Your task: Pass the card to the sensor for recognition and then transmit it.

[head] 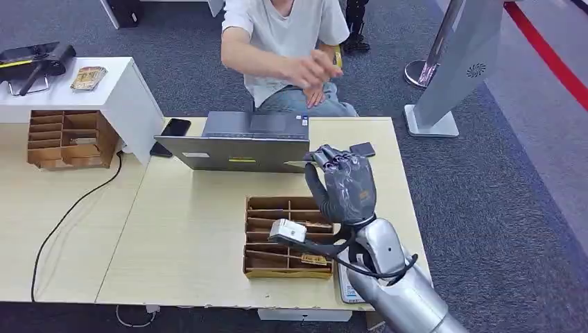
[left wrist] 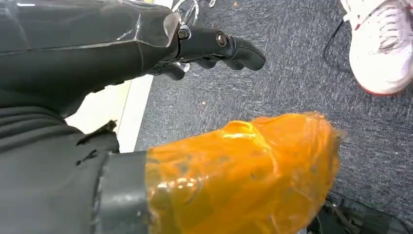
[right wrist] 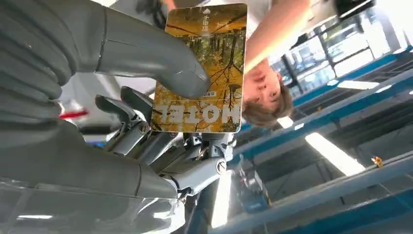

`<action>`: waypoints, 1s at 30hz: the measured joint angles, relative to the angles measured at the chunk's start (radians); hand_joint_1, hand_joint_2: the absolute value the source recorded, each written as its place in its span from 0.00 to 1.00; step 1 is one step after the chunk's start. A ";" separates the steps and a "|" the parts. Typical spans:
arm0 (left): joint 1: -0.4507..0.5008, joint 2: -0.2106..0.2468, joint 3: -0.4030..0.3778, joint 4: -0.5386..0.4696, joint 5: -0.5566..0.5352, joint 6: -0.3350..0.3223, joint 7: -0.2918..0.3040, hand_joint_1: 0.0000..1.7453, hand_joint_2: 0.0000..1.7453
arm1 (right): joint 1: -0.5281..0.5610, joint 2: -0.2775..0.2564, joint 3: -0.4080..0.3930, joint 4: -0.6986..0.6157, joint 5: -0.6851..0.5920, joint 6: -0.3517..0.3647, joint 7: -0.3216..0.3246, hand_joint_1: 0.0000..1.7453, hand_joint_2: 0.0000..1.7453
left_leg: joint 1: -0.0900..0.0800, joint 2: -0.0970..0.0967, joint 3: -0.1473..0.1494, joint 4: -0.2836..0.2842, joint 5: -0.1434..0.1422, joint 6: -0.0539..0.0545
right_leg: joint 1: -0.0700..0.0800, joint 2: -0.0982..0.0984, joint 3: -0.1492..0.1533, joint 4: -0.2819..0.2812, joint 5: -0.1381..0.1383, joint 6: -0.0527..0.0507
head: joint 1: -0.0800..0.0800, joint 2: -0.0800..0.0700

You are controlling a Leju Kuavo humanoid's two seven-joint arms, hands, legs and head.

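My right hand (head: 341, 186) is raised over the right side of the table, in front of the grey laptop (head: 239, 142). In the right wrist view the thumb (right wrist: 160, 63) and fingers pinch a yellow hotel card (right wrist: 219, 63) printed with trees. From the head view I catch just the card's thin edge (head: 299, 164) by the thumb. A small dark sensor pad (head: 363, 149) lies on the table just behind the hand. A seated person reaches a hand (head: 313, 68) forward beyond the laptop. My left hand (left wrist: 214, 46) hangs over the carpet holding nothing, its orange-wrapped thumb (left wrist: 243, 170) apart from the fingers.
A cardboard card organizer (head: 258, 236) sits below my right hand near the table's front edge. A second organizer (head: 66, 139) stands far left under a white shelf (head: 125, 94). A black phone (head: 175, 127) lies left of the laptop. A cable (head: 69, 208) runs across the left table. A white shoe (left wrist: 382, 46) stands on the carpet.
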 joint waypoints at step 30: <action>-0.001 -0.011 0.060 0.000 0.027 0.003 -0.033 0.00 0.00 | 0.334 -0.073 -0.069 -0.282 -0.732 0.205 -0.338 1.00 1.00 | 0.000 0.000 -0.001 0.000 -0.002 0.000 | 0.000 0.000 -0.001 0.000 -0.001 0.000 | 0.000 0.000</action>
